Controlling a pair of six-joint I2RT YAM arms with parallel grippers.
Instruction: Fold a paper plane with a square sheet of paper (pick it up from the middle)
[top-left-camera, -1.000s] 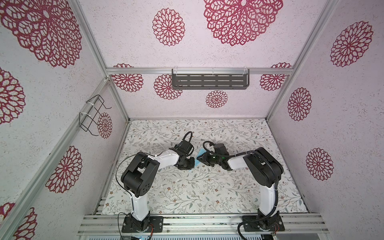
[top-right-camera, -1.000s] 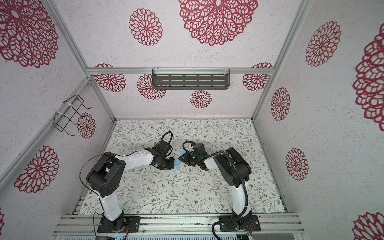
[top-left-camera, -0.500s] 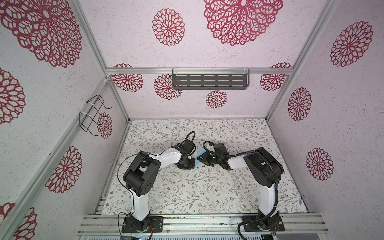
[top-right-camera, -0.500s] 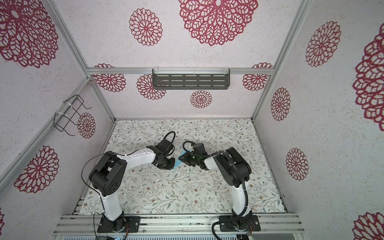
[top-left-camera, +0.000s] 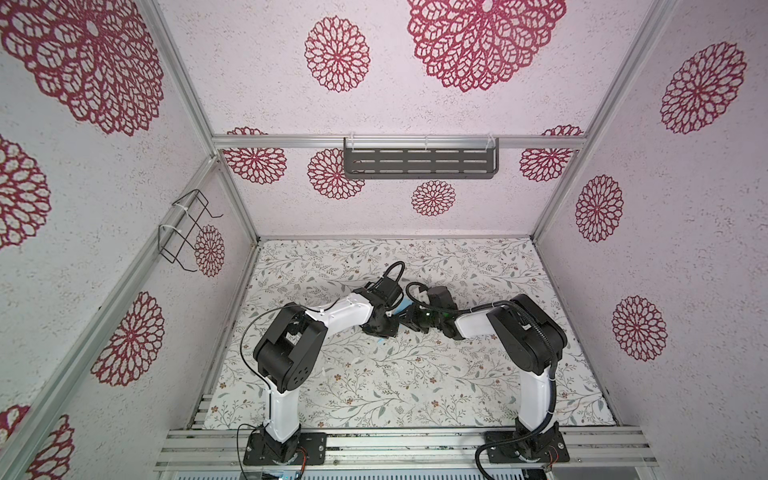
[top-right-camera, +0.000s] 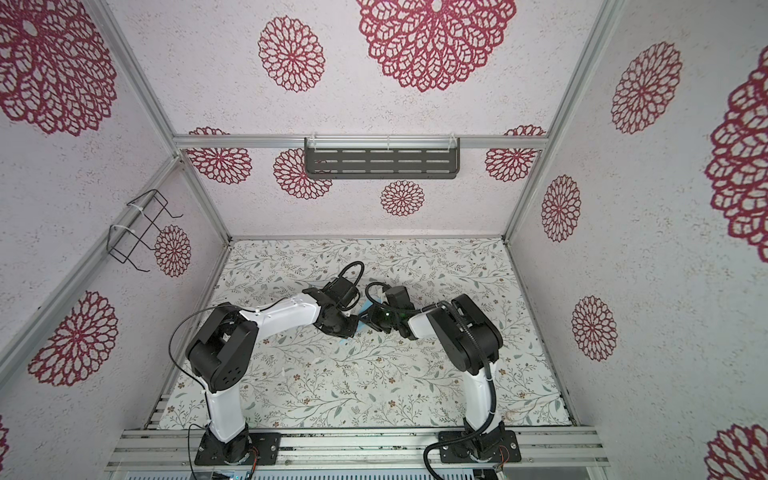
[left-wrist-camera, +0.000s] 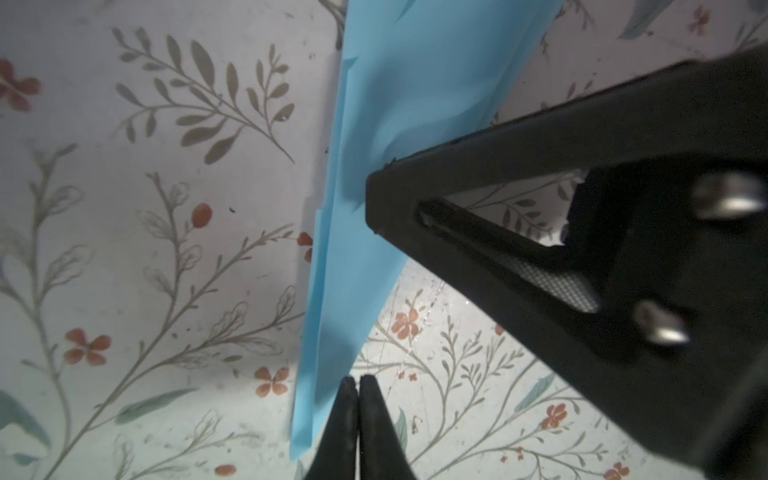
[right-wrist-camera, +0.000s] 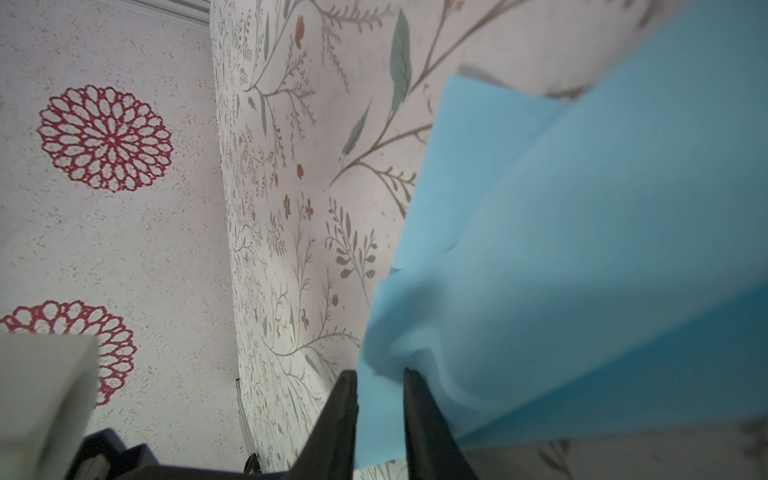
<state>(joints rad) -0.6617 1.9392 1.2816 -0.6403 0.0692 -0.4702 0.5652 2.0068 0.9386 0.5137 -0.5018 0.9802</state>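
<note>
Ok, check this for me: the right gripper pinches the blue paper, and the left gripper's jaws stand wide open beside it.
Two things are wrong: the left gripper is not wide open. The left wrist view shows its jaws pressed shut beside the sheet. And the right gripper isn't pinching the blue paper: its fingers stand part open.

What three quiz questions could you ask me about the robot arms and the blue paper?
1. True or false: the left gripper has its jaws wide open.
2. What colour is the paper? A red, B light blue, C yellow.
3. Which gripper pinches the paper?

Key: 1 false, its jaws are shut. 2 B. 3 neither gripper.
</note>
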